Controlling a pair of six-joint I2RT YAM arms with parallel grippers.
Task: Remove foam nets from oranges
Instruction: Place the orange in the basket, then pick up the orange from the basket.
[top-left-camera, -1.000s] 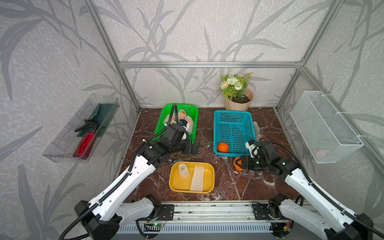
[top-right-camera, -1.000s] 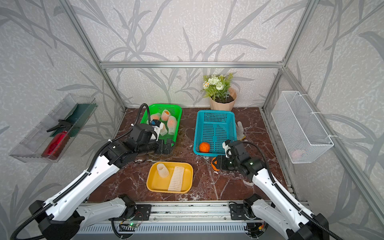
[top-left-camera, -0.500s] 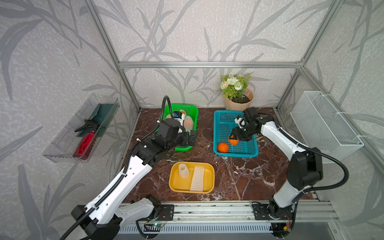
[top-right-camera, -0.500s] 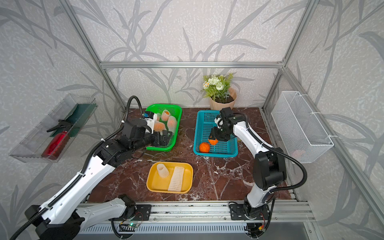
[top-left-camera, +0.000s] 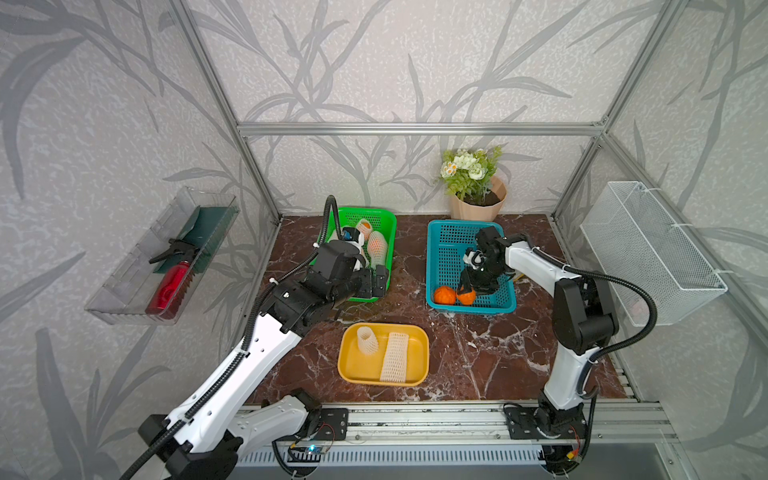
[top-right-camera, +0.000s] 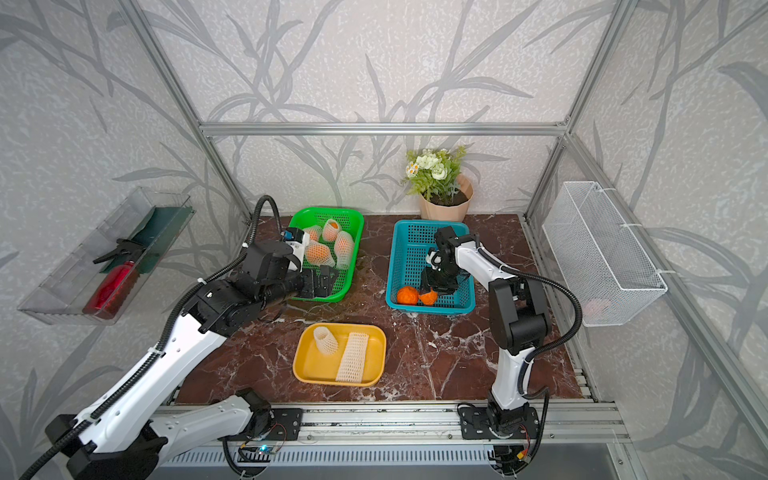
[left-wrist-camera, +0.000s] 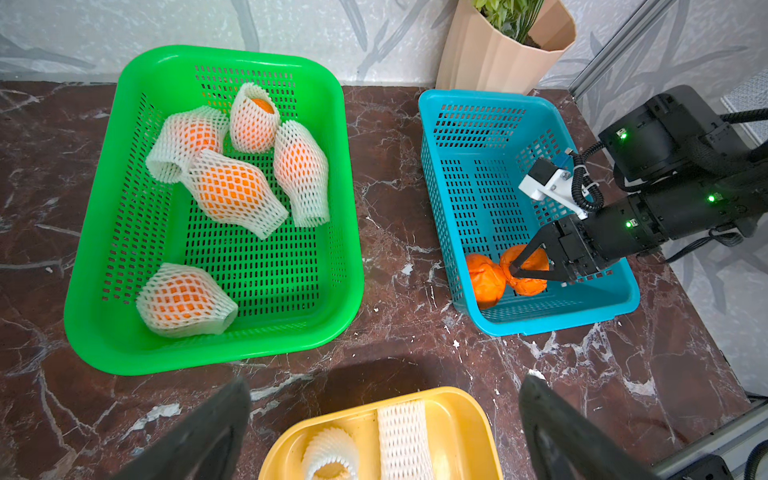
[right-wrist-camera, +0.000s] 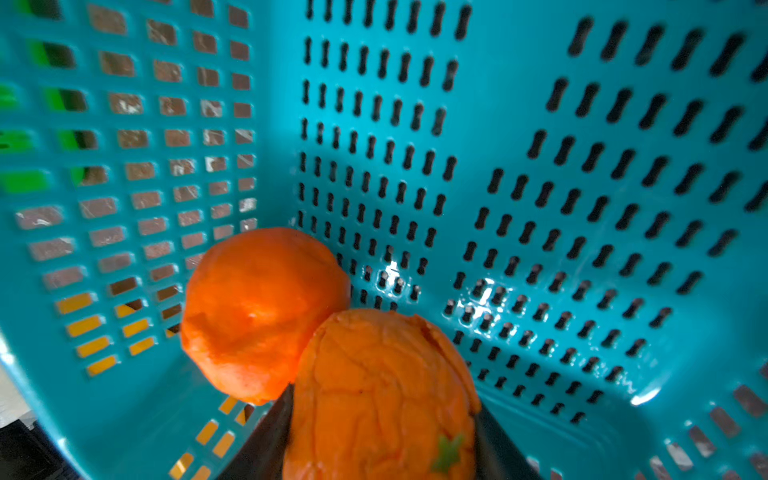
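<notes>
Your right arm (top-left-camera: 536, 266) rises from its base at the near right, folds at a high elbow and reaches left over the teal basket (top-left-camera: 449, 249), with the wrist tipped down into the near left corner. There the right jaws pinch a bare orange (left-wrist-camera: 525, 270). It touches a second bare orange (left-wrist-camera: 484, 280) just to its left, and both sit close against the basket's near wall. The far part of that basket's floor lies open.

Your left arm (top-left-camera: 266, 345) stretches on a diagonal from the near left, with its wrist over the near right corner of the green basket (left-wrist-camera: 208, 357) and the left jaws spread wide. Five netted oranges (left-wrist-camera: 235, 191) lie in the green basket. Two empty foam nets (left-wrist-camera: 403, 436) lie in the yellow tray (left-wrist-camera: 469, 415) at the near middle. A bare strip of tabletop (left-wrist-camera: 395, 345) runs between the two baskets.
</notes>
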